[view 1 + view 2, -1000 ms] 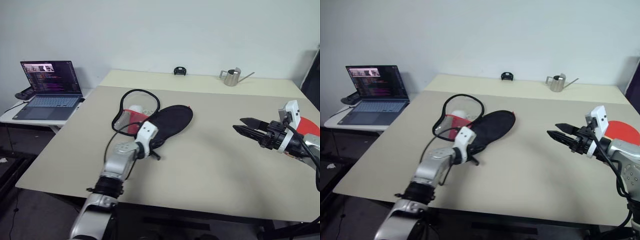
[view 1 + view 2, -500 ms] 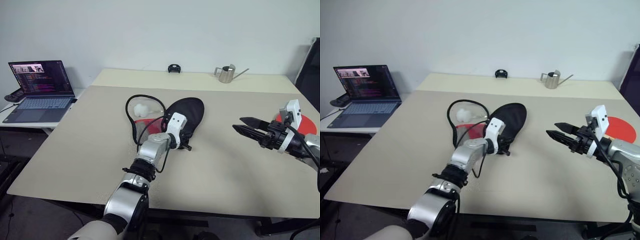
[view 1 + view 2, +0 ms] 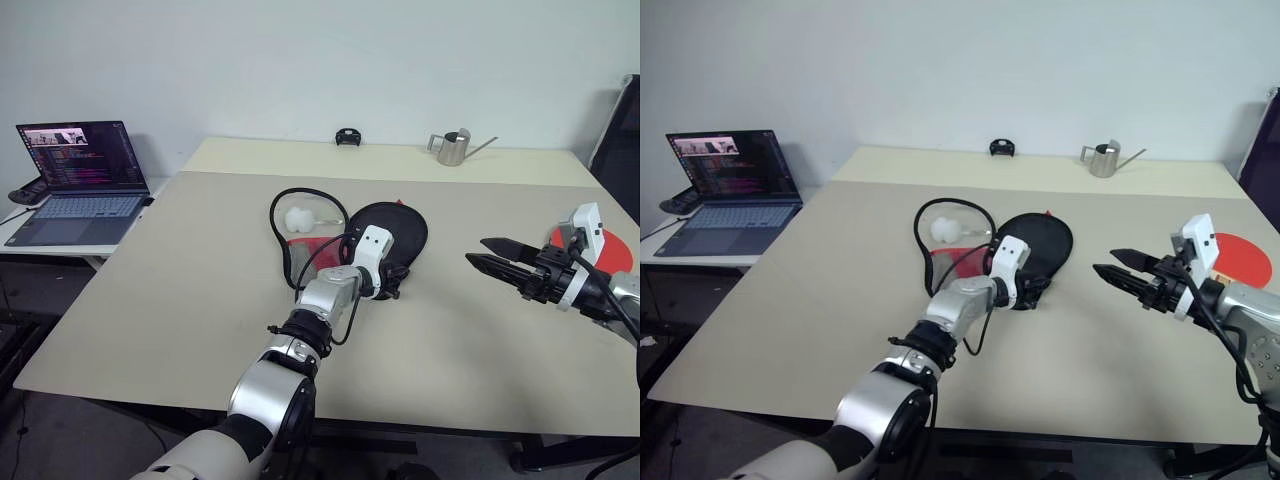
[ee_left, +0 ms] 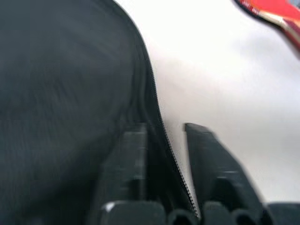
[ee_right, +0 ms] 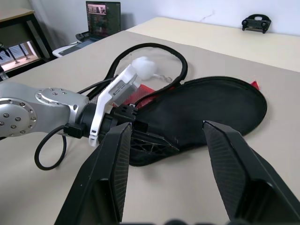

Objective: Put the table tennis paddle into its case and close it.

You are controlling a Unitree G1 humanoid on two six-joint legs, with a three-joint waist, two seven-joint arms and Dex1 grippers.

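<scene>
**Left claw at the case edge, right claw waiting open**

My left claw point(image 3: 1032, 293) sits at the near edge of the paddle-shaped soft zip case point(image 3: 395, 228), black side up, which lies flat near the middle of the beige surface point(image 3: 160, 290). In the left wrist view the two fingers point(image 4: 206, 159) stand slightly parted, one on each side of the zipped rim of the case point(image 4: 61, 93); I cannot tell whether they press on it. The opened red half of the case point(image 3: 958, 256) lies just beside the black half, toward my left, with its own black rim around it and a small white ball point(image 3: 299, 218) inside that rim.

My right claw point(image 3: 478, 253) hovers above the surface, well apart from the case, pointing toward it. Its jaws are open and hold nothing.

The table tennis paddle with the round red rubber face point(image 3: 1243, 259) lies on the surface at my far right, behind the right claw.
</scene>
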